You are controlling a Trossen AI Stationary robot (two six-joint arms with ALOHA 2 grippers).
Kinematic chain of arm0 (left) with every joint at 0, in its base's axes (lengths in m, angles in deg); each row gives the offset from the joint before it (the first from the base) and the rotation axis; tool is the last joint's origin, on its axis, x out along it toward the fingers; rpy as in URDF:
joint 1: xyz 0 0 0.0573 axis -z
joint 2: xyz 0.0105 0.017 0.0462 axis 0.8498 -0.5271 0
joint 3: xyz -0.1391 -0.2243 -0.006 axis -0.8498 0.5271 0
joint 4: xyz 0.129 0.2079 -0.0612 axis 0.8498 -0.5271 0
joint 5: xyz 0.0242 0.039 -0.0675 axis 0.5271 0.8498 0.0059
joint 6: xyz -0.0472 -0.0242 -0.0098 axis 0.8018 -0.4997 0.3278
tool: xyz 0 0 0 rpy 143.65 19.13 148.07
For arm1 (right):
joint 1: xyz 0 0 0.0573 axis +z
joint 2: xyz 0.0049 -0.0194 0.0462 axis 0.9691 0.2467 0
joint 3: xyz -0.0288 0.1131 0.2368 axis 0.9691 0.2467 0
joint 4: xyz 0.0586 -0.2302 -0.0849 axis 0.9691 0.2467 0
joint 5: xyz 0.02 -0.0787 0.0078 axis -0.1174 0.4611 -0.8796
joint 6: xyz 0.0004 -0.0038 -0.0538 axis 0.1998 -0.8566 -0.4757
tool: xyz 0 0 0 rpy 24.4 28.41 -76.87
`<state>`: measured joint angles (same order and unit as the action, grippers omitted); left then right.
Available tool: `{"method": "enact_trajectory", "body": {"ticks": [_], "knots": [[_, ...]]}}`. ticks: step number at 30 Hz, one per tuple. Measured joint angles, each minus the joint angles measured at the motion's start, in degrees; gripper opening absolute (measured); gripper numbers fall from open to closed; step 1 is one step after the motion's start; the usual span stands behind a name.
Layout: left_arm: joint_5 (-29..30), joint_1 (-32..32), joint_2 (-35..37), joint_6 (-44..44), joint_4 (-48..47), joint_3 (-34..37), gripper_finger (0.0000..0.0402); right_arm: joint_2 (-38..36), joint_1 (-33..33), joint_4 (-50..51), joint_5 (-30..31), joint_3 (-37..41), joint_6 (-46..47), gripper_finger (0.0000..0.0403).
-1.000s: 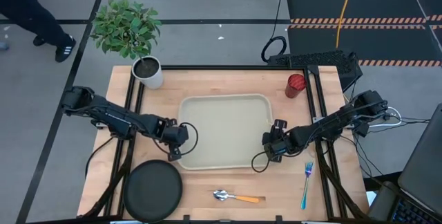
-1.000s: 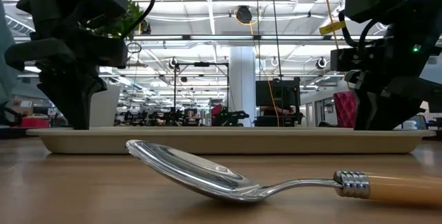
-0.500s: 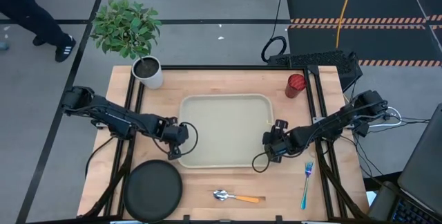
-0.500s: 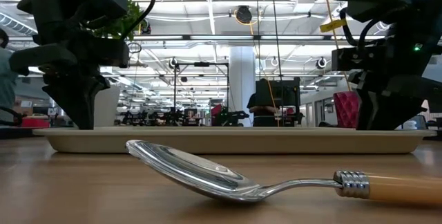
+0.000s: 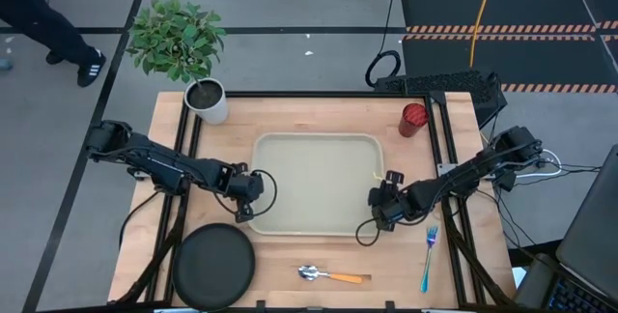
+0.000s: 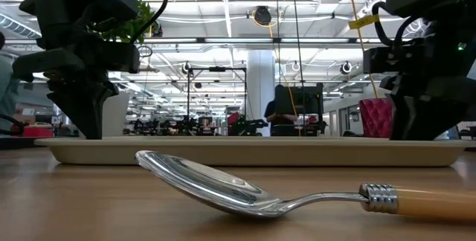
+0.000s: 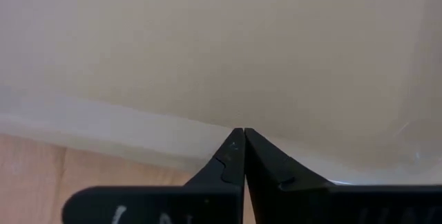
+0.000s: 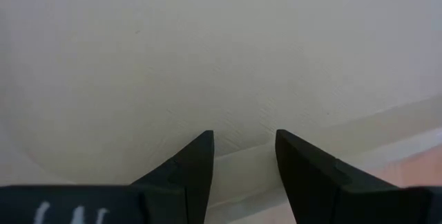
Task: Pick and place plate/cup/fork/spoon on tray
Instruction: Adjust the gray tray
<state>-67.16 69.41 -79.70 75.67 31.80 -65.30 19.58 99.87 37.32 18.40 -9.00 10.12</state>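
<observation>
The beige tray lies flat in the middle of the table and also shows in the low view. My left gripper is shut, with its tips at the tray's rim by the near left corner. My right gripper is open, and its fingers stand on either side of the rim at the near right corner. The black plate lies at the near left. The orange-handled spoon and the blue-handled fork lie near the front edge. The red cup stands at the far right. My left gripper's shut fingertips point down at the tray's rim near its near left corner. I cannot tell whether they touch it.
A white pot with a green plant stands at the far left corner. The spoon lies close in front of the tray's near edge. Black frame rails run along both sides of the table. A person's legs show beyond the table's far left.
My right gripper has moved a little toward the table's near edge, along the tray's right corner. My left gripper has edged slightly toward the table's right, staying at the tray's near left corner.
</observation>
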Motion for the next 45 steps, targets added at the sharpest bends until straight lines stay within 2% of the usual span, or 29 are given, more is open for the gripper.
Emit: {"method": "enact_trajectory", "body": {"ticks": [10, 16, 21, 26, 38, 45], "knots": [[-0.66, 0.04, 0.00, -0.05, 0.26, 0.02, 0.0027, -0.78, -0.03, 0.03, -0.52, 0.08, -1.37, 0.0148], [-3.05, 0.07, 0.23, -2.03, -0.32, 0.07, 0.0026, -5.65, -0.01, -0.48, -1.55, 0.22, -1.50, 0.0148], [-3.21, 0.09, 1.16, -0.96, -0.24, 0.13, 0.0026, -9.31, -0.03, -0.17, 1.07, 0.22, -1.70, 0.0148], [-3.06, 0.09, 1.22, 0.51, 0.06, 0.13, 0.0026, -9.81, -0.07, -0.31, 2.89, 0.28, -1.88, 0.0148], [-2.91, 0.04, 1.22, 1.14, 1.46, 0.11, 0.0026, -9.90, -0.18, -6.88, 5.11, 8.16, -1.16, 0.0148], [-6.32, 0.04, 1.23, 1.42, 1.73, 0.09, 0.0026, -10.70, -0.59, -6.39, 5.97, 8.39, -3.38, 0.0148]]}}
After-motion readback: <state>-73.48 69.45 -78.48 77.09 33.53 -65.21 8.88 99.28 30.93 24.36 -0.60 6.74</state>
